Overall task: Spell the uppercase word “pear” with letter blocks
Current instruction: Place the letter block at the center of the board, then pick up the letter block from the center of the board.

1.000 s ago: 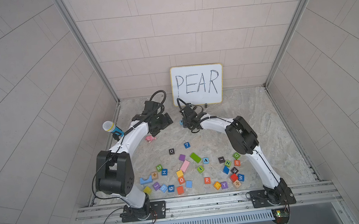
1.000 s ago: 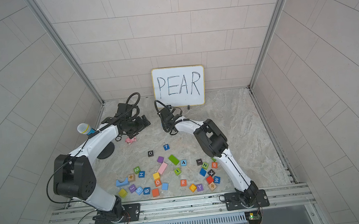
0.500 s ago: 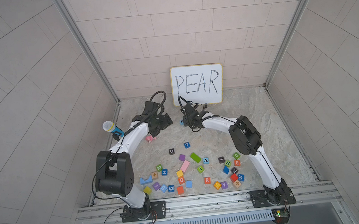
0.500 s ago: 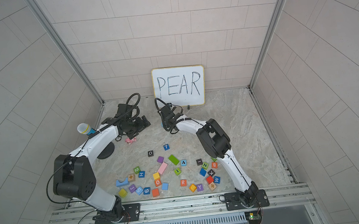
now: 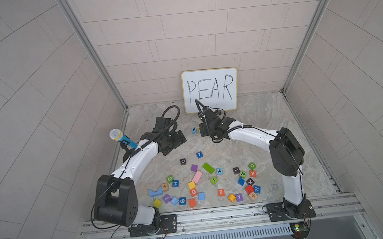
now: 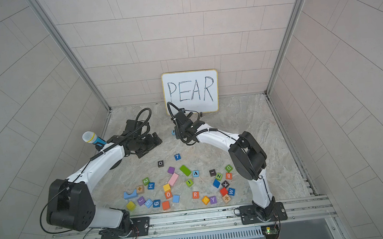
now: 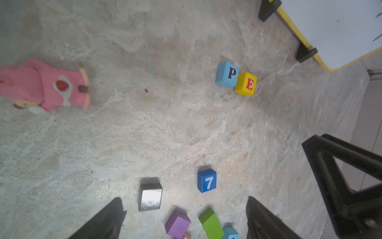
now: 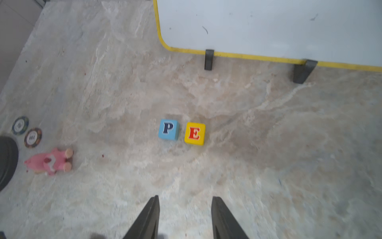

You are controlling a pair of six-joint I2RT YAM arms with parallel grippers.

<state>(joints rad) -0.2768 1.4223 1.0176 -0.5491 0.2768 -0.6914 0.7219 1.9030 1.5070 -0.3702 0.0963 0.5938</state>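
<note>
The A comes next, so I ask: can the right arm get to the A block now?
Probably yes. The right gripper is open and empty, and nothing lies over the A block; the long green block and the I block sit close beside it.

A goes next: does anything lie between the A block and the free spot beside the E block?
No block visibly does. The floor beside the E block is bare in the right wrist view; the 7 cube sits off the line from the A block. Only the right gripper hangs over that area.
</note>
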